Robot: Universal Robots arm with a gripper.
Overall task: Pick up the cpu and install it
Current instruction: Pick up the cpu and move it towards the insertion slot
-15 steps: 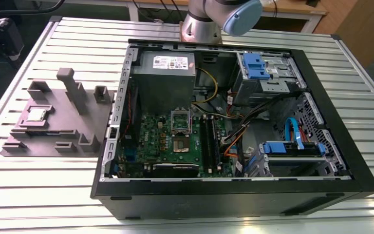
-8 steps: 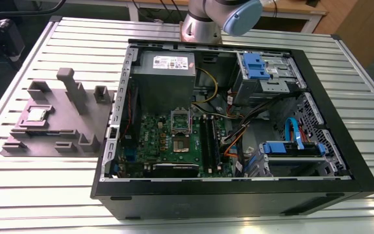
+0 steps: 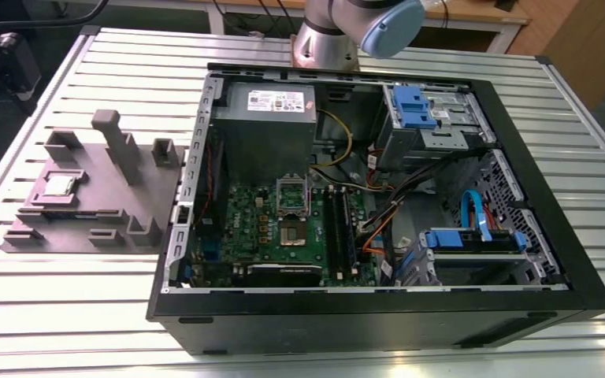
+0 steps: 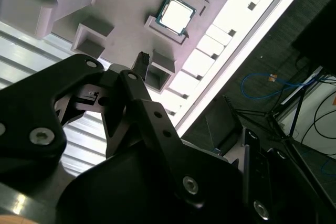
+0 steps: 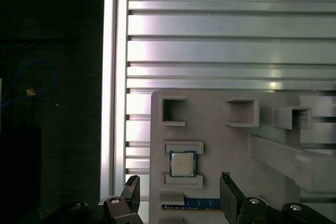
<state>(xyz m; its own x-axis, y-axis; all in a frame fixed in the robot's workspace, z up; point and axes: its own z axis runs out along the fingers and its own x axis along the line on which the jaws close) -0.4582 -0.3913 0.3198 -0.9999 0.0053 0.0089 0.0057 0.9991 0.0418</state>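
The cpu (image 3: 59, 185) is a small silvery square chip lying flat in a recess of the grey stepped fixture (image 3: 98, 224), at the exterior view's left, beside the open computer case. Both wrist views look down on the cpu (image 5: 182, 163) (image 4: 176, 14) from a height. My gripper (image 5: 179, 178) hangs open above the fixture, well clear of it, with one black finger (image 5: 131, 192) on each side of the chip and nothing between them. In the second wrist view a fingertip (image 4: 140, 62) juts out from the black linkage. The motherboard's socket (image 3: 294, 230) lies bare inside the case.
The black computer case (image 3: 387, 303) lies open on the slatted metal table (image 3: 61, 315), full of cables, drive cages and a power supply (image 3: 265, 106). A tall post rises from the fixture. A blue-edged memory stick (image 5: 195, 203) lies near the cpu. The table's edge (image 5: 110, 77) is close by.
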